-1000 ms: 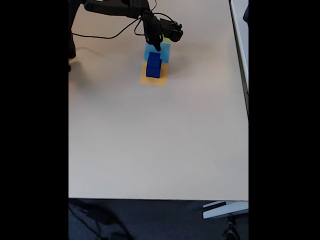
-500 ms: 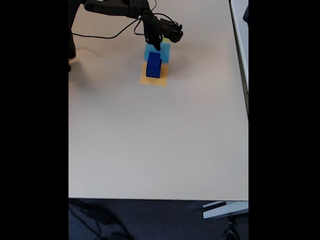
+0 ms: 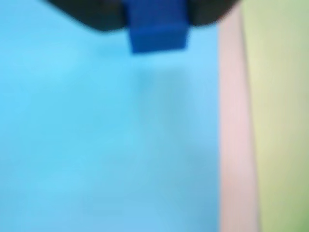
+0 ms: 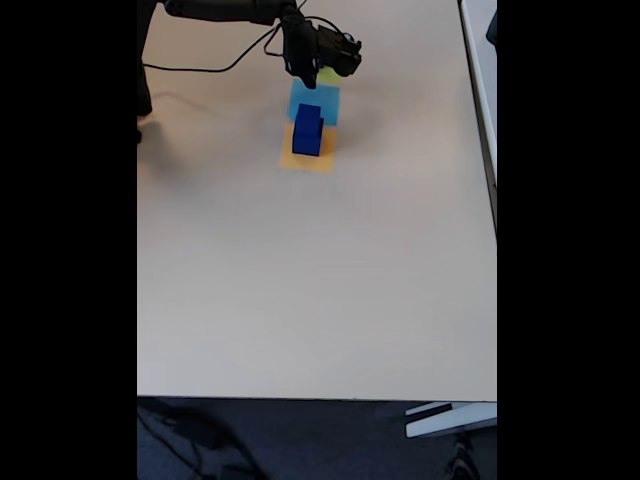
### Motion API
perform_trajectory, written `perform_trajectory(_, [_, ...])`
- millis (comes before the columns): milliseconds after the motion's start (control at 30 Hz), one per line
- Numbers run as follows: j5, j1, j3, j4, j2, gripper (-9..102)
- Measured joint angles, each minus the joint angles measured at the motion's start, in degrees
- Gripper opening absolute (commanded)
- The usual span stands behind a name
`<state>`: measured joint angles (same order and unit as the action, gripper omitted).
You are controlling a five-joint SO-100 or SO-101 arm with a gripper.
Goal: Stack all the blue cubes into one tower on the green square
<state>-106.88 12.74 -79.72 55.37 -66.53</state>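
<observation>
Pincer pinching a small blue cube over the light-blue square, green square to its right in wrist view, remaining blue cubes stacked nearby on the orange square.

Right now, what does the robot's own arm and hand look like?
In the fixed view, the slim black jointed arm reaches in from the top left and ends in a bulky black hand. A thin black cable trails from it in a loop over the beige table. No markings are legible; the wrist view is too blurred for detail.
</observation>
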Motion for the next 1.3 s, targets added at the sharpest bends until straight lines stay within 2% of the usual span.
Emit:
perform_trajectory(700, [-8.3,3.4,14.2,6.5,0.0,0])
perform_trajectory(1300, [-10.9,6.3,16.3,6.8,3.9,0])
